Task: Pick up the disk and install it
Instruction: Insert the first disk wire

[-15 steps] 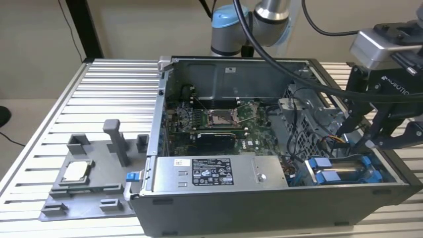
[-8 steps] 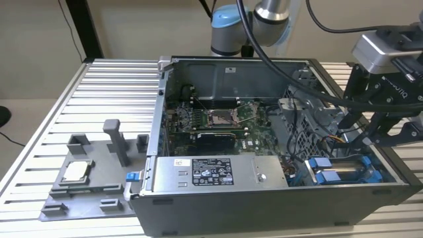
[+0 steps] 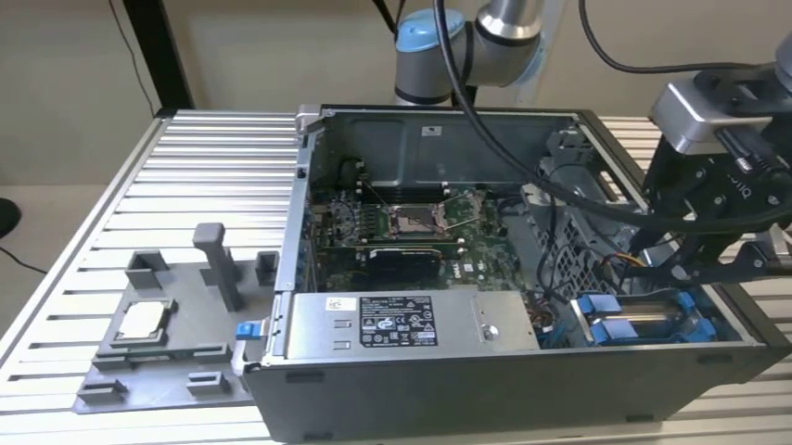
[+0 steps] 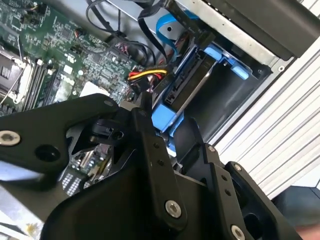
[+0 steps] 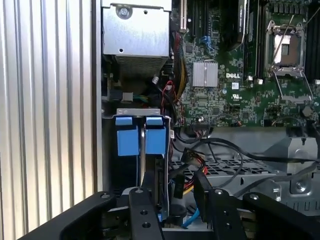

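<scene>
Entry, read across from the exterior view's left.

Farthest from the gripper (image 3: pixel 699 278): the grey fixture tray (image 3: pixel 173 375) on the slotted table (image 3: pixel 198 176), with the small square chip (image 3: pixel 140 321) lying in it. Neither belongs to this step.

Nearer, inside the open case (image 3: pixel 409 394): the power-supply box (image 3: pixel 396 320) and the motherboard (image 3: pixel 371 232) beyond it, both well apart from the gripper.

At the exterior view's right the gripper hangs above the case. In the second wrist view the disk (image 4: pixel 197 75) reaches away from the fingertips into the bay. The end of its blue frame shows beyond the two open fingers (image 4: pixel 150 135), so we judge the gripper not clamped on the disk. How deep the disk sits in its slot we cannot tell.

In the first wrist view the drive bay (image 5: pixel 137 111) lies just ahead of the gripper, with two blue tabs (image 5: pixel 126 135) side by side at its mouth.

Red and yellow cables (image 4: pixel 145 76) lie just beside one finger; whether they touch it we cannot tell.

Our judgement for doing this well:
- hold the disk square to the bay walls and push along the slot only, without twisting
- keep the grip firm on the frame and off the drive body
- give the cable bundle room, since a snagged wire could tilt the disk or jam it short of its seat
</scene>
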Tool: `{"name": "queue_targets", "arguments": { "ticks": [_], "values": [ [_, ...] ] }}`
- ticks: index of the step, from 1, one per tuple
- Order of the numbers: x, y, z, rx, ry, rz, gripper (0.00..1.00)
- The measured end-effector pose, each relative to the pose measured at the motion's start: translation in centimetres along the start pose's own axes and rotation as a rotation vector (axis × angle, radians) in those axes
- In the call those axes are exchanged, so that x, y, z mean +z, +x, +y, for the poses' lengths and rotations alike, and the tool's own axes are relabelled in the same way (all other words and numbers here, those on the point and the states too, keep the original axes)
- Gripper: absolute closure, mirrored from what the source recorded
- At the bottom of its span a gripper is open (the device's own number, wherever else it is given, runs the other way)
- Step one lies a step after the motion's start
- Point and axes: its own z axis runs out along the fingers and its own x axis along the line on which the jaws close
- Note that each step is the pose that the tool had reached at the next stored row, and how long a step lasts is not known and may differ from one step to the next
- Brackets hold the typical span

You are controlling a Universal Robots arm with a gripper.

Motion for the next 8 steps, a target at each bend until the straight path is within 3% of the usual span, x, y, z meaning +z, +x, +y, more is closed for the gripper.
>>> {"name": "queue_targets", "arguments": {
  "ticks": [5,8],
  "values": [
    [0.89,0.12,-0.18,0.061,0.008,-0.0028,0.0],
    [1.43,0.18,-0.3,0.069,0.0088,-0.007,0.0]
  ]
}}
